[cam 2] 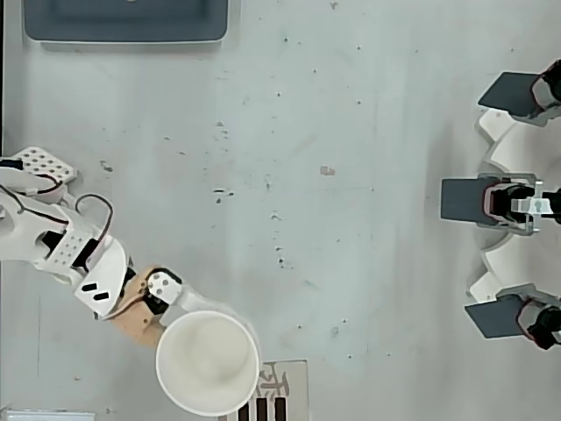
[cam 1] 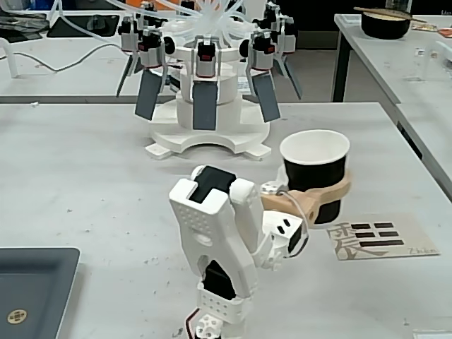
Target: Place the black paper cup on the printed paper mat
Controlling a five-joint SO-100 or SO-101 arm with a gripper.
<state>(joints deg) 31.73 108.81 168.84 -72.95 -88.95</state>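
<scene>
The black paper cup (cam 1: 315,173) is upright, white inside with a white rim (cam 2: 209,362). My gripper (cam 1: 337,189) is shut on it, its tan fingers (cam 1: 332,192) wrapped around the cup's body below the rim. The cup appears to be held well above the table, at the left rear corner of the printed paper mat (cam 1: 381,239). In the overhead view the cup overlaps the mat's (cam 2: 282,390) left edge and hides part of it. The mat is beige with a black character and broken bars.
A white multi-armed device (cam 1: 208,92) with grey paddles stands behind the cup. A dark grey tray (cam 1: 32,293) lies at the lower left of the fixed view. A dark bowl (cam 1: 385,22) with a stick sits on the far right table.
</scene>
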